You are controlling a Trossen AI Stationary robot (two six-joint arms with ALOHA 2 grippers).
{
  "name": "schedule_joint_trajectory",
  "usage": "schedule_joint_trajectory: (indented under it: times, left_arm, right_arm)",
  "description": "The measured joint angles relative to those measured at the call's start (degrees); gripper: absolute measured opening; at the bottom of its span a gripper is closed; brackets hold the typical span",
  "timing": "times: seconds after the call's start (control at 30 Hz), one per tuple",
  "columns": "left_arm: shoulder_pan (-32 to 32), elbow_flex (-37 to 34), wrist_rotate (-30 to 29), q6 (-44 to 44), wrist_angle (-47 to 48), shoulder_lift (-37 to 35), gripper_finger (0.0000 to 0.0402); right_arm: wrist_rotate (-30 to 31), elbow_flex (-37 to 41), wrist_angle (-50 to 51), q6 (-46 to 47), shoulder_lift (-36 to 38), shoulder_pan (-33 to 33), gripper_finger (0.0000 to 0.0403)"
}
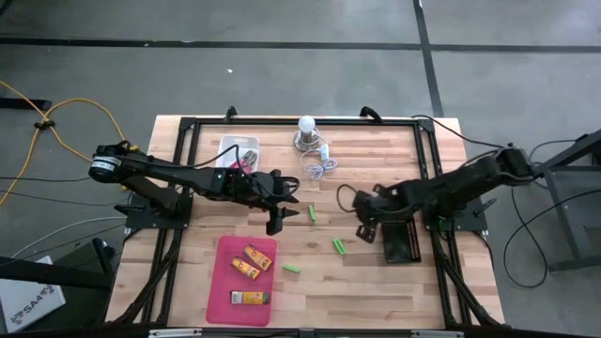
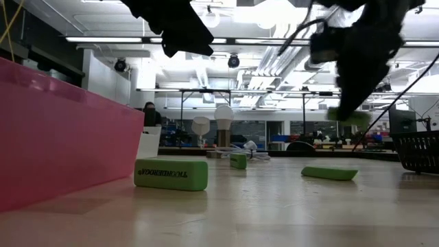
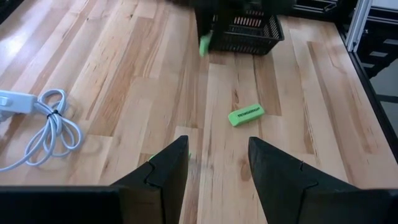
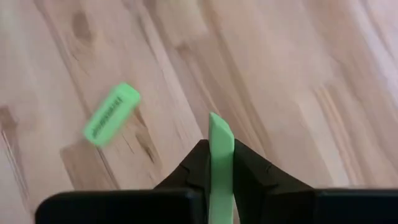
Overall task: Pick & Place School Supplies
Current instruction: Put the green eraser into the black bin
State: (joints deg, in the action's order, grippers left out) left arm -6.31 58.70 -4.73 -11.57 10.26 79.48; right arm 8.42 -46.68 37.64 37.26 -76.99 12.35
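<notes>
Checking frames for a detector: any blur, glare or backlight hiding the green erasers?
Right wrist view: soft, the green eraser in the right gripper and the loose eraser are smeared. Low view: ceiling lights backlight the arms into silhouettes; the near eraser stays crisp. Left wrist view: sharp, the printing on an eraser shows. High view: even light, no glare.

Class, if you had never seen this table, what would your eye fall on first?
The right gripper, raised above the table beside the black basket, has its fingers shut on a green eraser. More green erasers lie scattered mid-table. Near the front edge, a pink tray holds three orange pieces; the left gripper hovers open.
</notes>
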Motion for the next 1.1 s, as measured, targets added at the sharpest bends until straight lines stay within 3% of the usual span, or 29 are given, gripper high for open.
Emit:
schedule_joint_trajectory:
  times: [0.23,0.53,0.77,1.1]
  left_arm:
    - [0.0,0.0,0.0,0.2,0.0,0.0,0.0161]
    - [0.0,0.0,0.0,0.1,0.0,0.0,0.0161]
    - [0.0,0.0,0.0,0.0,0.0,0.0,0.0161]
    - [0.0,0.0,0.0,0.0,0.0,0.0,0.0161]
  right_arm:
    - [2.7,0.0,14.4,13.5,8.1,7.1,0.0034]
    - [6.6,0.4,20.3,30.2,12.0,19.1,0.0034]
    - [6.0,7.5,20.0,42.9,11.9,24.2,0.0034]
    - [6.2,10.4,17.0,45.2,11.9,25.2,0.0056]
